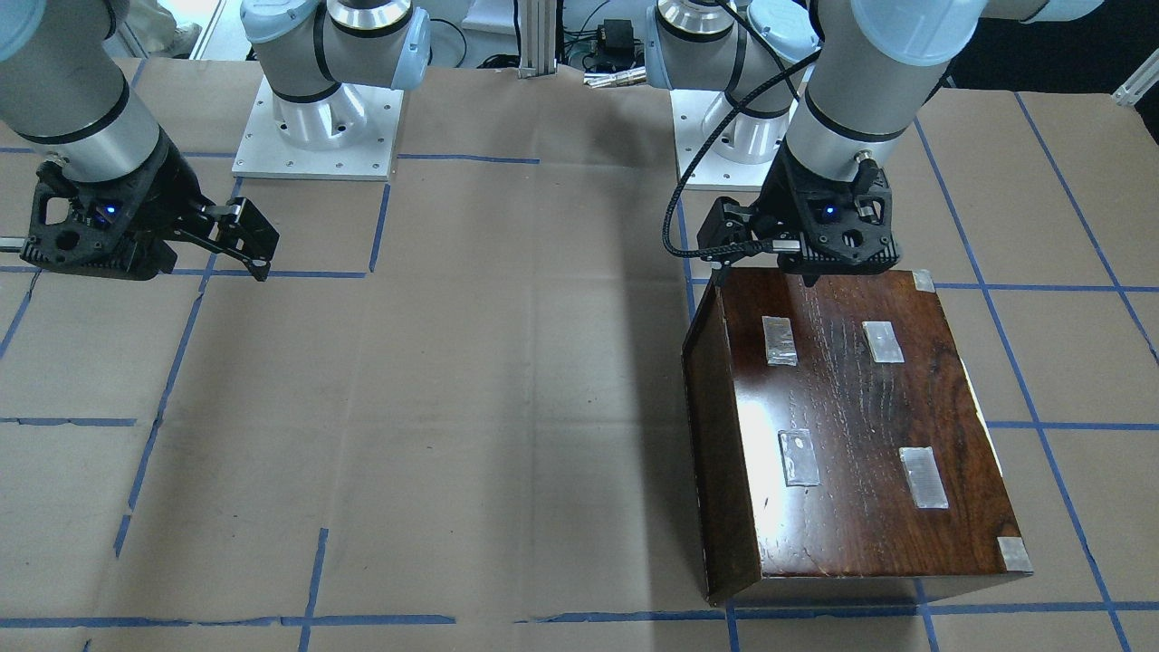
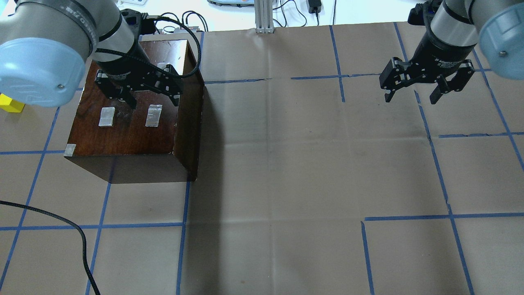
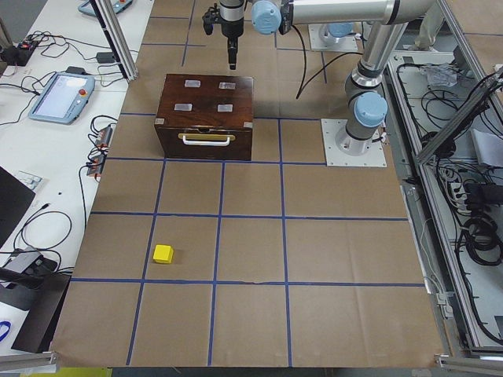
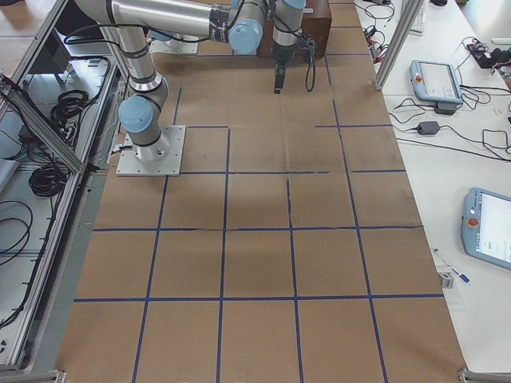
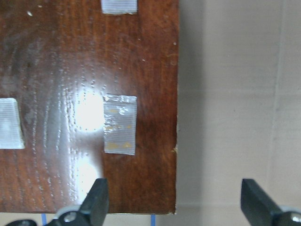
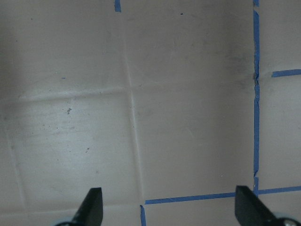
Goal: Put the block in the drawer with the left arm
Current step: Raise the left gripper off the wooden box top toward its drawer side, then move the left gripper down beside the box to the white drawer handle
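Note:
The yellow block lies on the paper-covered table, far in front of the cabinet; in the overhead view it shows at the left edge, partly behind my left arm. The dark brown cabinet has its drawer shut; only the drawer's front with a pale handle shows. My left gripper hangs open and empty over the cabinet's top, near its edge. My right gripper is open and empty over bare table, far to the right.
Grey tape patches mark the cabinet's top. A loose black cable hangs over the table at the near left. Blue tape lines grid the brown paper. Teach pendants and cables sit beyond the table's edges.

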{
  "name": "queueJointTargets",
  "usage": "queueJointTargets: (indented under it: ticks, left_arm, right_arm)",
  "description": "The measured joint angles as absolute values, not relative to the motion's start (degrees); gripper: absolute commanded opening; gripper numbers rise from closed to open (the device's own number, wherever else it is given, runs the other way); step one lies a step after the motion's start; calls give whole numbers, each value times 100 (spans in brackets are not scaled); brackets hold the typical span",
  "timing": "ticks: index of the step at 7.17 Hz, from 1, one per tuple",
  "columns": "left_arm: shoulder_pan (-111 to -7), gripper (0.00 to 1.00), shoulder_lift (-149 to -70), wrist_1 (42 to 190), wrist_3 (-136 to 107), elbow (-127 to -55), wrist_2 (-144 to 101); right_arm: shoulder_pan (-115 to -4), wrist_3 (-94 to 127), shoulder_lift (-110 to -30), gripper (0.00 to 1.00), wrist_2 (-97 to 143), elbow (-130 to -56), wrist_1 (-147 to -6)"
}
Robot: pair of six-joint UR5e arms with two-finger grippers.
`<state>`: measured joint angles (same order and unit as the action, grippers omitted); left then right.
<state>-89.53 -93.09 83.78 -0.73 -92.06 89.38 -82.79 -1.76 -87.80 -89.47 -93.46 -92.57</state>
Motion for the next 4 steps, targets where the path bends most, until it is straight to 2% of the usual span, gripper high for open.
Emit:
queueJointTargets:
  ticks: [4]
  left_arm:
    - [-7655,99,-9462,8376,1282,-8950,8916]
  right_arm:
    - [-8280,-176,-8780,100,-8947,-9347,-9261]
